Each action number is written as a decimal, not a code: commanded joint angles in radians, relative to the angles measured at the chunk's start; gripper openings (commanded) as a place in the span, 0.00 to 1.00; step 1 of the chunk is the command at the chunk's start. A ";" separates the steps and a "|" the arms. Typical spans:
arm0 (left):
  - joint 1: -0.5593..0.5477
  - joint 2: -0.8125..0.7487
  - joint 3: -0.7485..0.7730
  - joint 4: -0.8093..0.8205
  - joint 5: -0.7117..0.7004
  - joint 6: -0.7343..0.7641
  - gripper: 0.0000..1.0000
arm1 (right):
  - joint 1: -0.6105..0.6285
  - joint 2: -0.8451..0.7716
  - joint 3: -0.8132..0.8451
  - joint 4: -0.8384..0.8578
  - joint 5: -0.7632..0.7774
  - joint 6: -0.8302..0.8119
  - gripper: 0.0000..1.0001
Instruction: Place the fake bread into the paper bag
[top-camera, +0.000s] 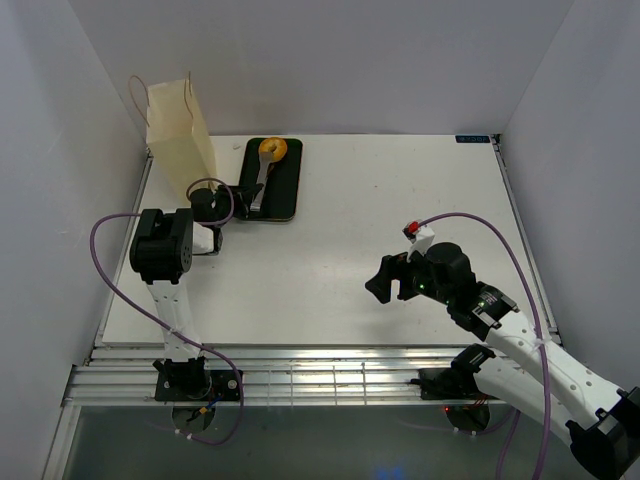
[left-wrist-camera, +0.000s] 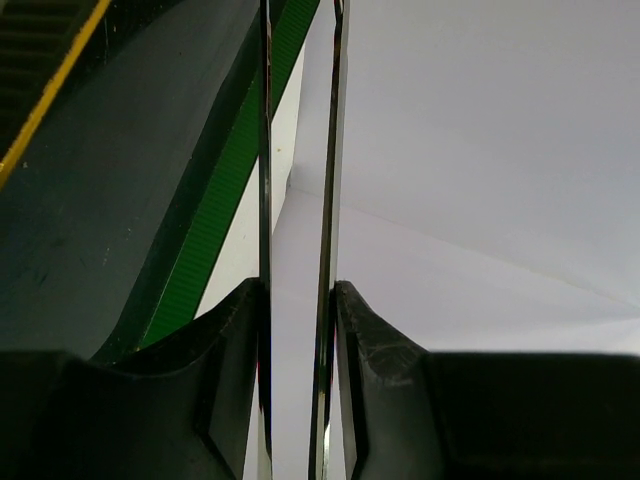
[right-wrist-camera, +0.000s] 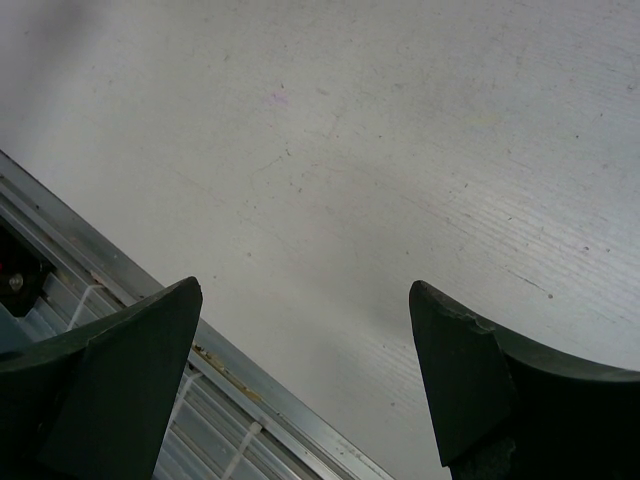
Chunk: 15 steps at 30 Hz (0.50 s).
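One piece of fake bread, an orange-brown ring (top-camera: 273, 149), lies at the far end of a black tray (top-camera: 285, 190). The paper bag (top-camera: 180, 135) stands upright just left of the tray, handles up. My left gripper (top-camera: 243, 196) is shut on a pair of metal tongs (top-camera: 262, 180), whose tips reach the ring. In the left wrist view the two thin tong blades (left-wrist-camera: 330, 200) run up between my fingers (left-wrist-camera: 375, 370); the ring is hidden there. My right gripper (top-camera: 386, 280) hovers open over the table, its fingertips (right-wrist-camera: 465, 370) wide apart with nothing between them.
White walls close in the table on three sides. The metal rail (right-wrist-camera: 250, 400) of the near edge runs under the right gripper. A dark surface with a green edge (left-wrist-camera: 210, 220) fills the left of the left wrist view.
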 joint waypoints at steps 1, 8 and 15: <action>-0.004 -0.037 0.001 0.011 0.006 0.024 0.33 | -0.004 -0.018 0.033 0.009 0.006 -0.012 0.90; -0.006 -0.144 -0.082 0.028 0.027 0.071 0.26 | -0.004 -0.020 0.034 0.010 0.001 -0.009 0.90; -0.007 -0.259 -0.164 0.025 0.041 0.117 0.23 | -0.005 -0.020 0.036 0.010 -0.005 -0.004 0.90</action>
